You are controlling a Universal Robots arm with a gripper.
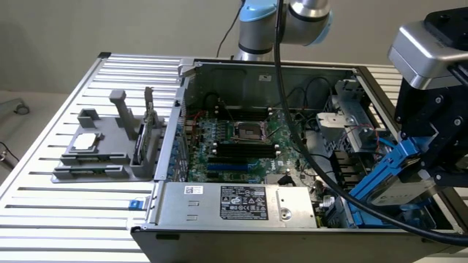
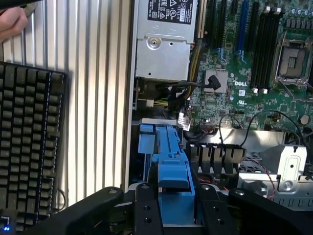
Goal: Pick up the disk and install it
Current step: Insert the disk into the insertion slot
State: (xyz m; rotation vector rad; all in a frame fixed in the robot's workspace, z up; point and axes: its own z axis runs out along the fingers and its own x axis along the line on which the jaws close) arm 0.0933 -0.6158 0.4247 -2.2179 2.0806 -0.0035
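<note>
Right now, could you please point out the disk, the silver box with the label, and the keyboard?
disk (image 1: 384,167): exterior view, on its blue carrier rail.
silver box (image 1: 192,211): exterior view, on bare metal beside its label.
keyboard (image 2: 24,147): wrist view, on its keys.

disk (image 1: 395,191) tilted over the computer case's (image 1: 241,76) end at the exterior view's right

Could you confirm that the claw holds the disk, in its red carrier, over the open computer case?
Not quite: the carrier is blue, not red, as the exterior view shows. The claw holds the disk over the open computer case.
</note>
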